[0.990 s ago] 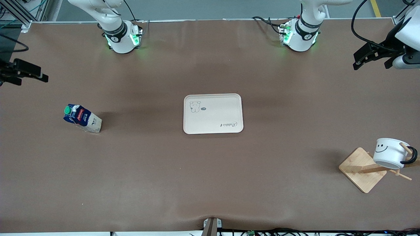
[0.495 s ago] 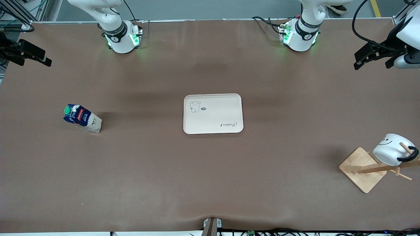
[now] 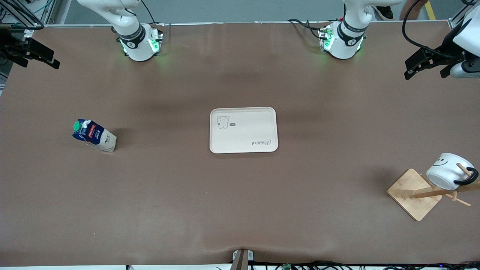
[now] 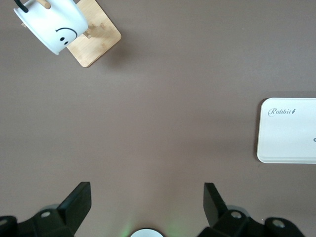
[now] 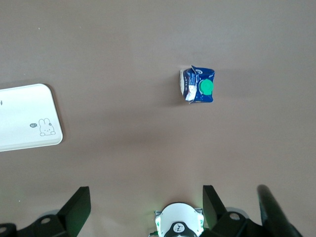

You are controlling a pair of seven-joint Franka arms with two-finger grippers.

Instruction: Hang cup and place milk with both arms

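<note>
The white cup [image 3: 446,173] with its smiley face hangs tilted by its black handle on a peg of the wooden rack [image 3: 412,195], toward the left arm's end of the table. In the left wrist view the cup [image 4: 49,24] shows far from the jaws. The milk [image 3: 93,135] stands upright on the table toward the right arm's end, its green cap showing in the right wrist view [image 5: 199,85]. My left gripper [image 3: 425,69] hangs open and empty over the table's end, well apart from the cup. High over the other end, my right gripper [image 3: 35,58] is open and empty too.
A cream tray [image 3: 243,146] with a rabbit drawing lies at the table's middle, bare; it also shows in the wrist views as tray [image 4: 289,148] and tray [image 5: 24,133]. The arms' green-lit bases [image 3: 140,45] stand along the table's edge farthest from the front camera.
The cup has tipped over on its peg and come to rest. My right gripper has drawn back toward the edge where the bases stand. The left gripper stayed still.
</note>
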